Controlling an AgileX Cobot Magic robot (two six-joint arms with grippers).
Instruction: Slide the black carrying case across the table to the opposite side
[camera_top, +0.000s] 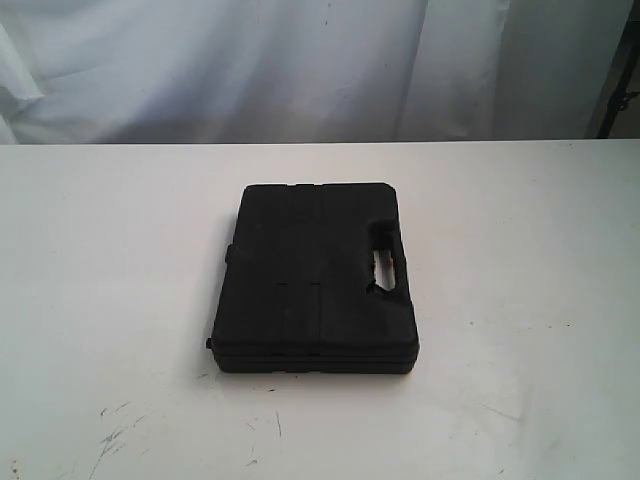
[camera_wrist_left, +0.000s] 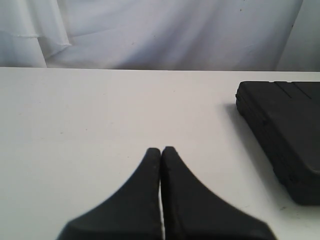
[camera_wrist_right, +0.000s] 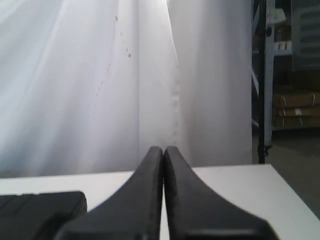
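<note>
The black case (camera_top: 315, 275) lies flat near the middle of the white table (camera_top: 110, 300), its handle slot (camera_top: 385, 265) on the right side. Neither arm shows in the exterior view. In the left wrist view my left gripper (camera_wrist_left: 161, 150) is shut with nothing in it, over bare table, and the case (camera_wrist_left: 285, 135) lies apart from it at the frame's right. My right gripper (camera_wrist_right: 163, 149) is also shut and empty; a corner of the case (camera_wrist_right: 40, 212) shows beside it, not touching.
A white curtain (camera_top: 300, 65) hangs behind the table's far edge. Dark scratch marks (camera_top: 115, 435) lie near the table's front left. Metal shelving with cardboard boxes (camera_wrist_right: 292, 90) stands beyond the table's corner in the right wrist view.
</note>
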